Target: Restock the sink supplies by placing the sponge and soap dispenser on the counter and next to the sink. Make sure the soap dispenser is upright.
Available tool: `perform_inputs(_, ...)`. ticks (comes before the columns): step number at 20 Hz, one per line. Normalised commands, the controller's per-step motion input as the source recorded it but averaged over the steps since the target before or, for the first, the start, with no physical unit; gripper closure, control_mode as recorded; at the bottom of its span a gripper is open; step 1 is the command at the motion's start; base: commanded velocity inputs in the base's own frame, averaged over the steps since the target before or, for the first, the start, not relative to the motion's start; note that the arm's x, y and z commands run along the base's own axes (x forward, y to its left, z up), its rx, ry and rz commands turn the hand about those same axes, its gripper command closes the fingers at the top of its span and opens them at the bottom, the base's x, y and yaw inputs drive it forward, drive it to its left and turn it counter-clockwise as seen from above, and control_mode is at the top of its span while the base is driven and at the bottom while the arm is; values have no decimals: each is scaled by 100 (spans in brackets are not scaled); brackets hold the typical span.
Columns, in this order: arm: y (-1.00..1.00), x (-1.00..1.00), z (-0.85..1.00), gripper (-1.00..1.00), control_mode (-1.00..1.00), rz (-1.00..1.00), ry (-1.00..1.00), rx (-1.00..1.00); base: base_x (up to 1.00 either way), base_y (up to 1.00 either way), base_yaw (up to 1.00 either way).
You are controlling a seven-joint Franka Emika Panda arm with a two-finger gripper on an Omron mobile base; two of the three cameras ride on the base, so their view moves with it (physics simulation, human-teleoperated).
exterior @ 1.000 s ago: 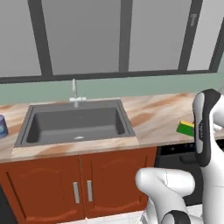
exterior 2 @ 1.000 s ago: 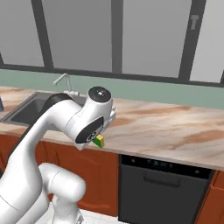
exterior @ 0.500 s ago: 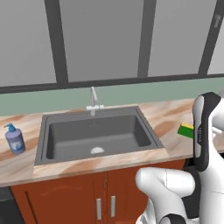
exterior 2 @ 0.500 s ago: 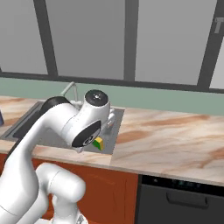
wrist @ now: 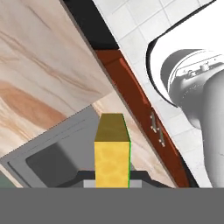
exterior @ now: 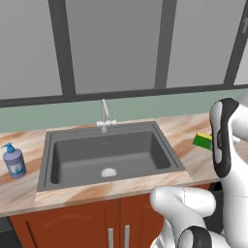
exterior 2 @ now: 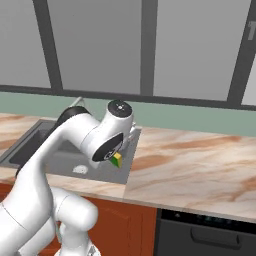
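Note:
My gripper [wrist: 112,177] is shut on the sponge [wrist: 112,151], a yellow-faced block with a green edge that sticks out between the fingertips. The sponge [exterior: 202,140] hangs above the counter [exterior: 186,131] just right of the sink [exterior: 109,157], partly hidden behind my forearm. From the other side, the sponge [exterior 2: 116,159] shows under my hand near the sink's [exterior 2: 60,155] right rim. The soap dispenser [exterior: 13,161] stands upright on the counter left of the sink, far from the gripper.
A slim faucet [exterior: 104,115] rises behind the basin. Reddish-brown cabinet doors [exterior: 77,225] run below the counter, and a dark appliance front [exterior 2: 210,235] sits under its right stretch. Bare marbled counter [exterior 2: 200,165] extends to the right of the sink.
The whole picture has shifted: the base has driven left, bringing the sink nearer and the soap dispenser fully into view. The sponge stays in my shut gripper.

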Motion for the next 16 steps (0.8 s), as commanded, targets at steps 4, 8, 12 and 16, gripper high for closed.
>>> perform_inputs(4,-5,76,-16,100,-100,0,14,17,0,0,0)
perform_inputs(8,-31,45,-23,100,-100,0,13,23,0,0,0)
perform_inputs(12,-26,41,-23,100,-100,0,14,20,0,0,0)
perform_inputs(16,-12,38,-32,100,-100,0,14,14,0,0,0)
